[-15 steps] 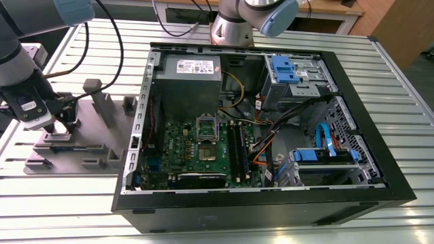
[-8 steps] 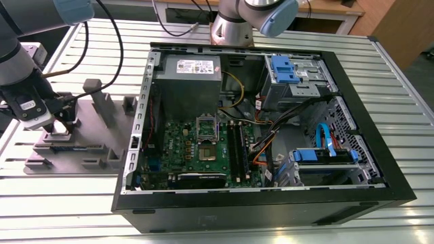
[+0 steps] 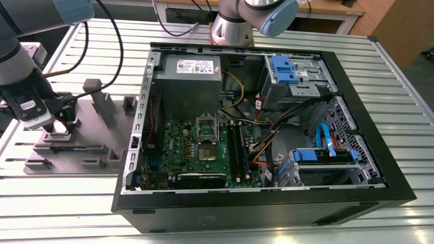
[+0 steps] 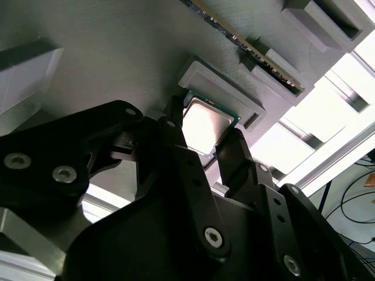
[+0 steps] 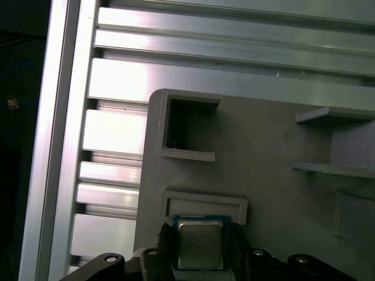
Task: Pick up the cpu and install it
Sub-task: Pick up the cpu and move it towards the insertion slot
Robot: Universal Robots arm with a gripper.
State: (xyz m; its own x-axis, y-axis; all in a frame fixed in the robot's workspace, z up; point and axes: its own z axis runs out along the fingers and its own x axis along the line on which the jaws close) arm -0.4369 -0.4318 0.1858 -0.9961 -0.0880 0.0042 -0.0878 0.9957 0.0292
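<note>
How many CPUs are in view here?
1: the cpu lies on the grey fixture, at the gripper, outside the case. The case could hide others.

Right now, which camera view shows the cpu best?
The first wrist view: the cpu faces the camera squarely, metal top and green rim plain, on the grey fixture. The second wrist view shows it slanted, partly covered by the gripper. The exterior view shows it small, under the gripper.

The exterior view looks steeply down on the open black computer case (image 3: pixel 379 168) and grey plastic tray (image 3: pixel 74 163); my wrist views sit close above that tray. Both share the small silver square cpu (image 5: pixel 200 244).
</note>
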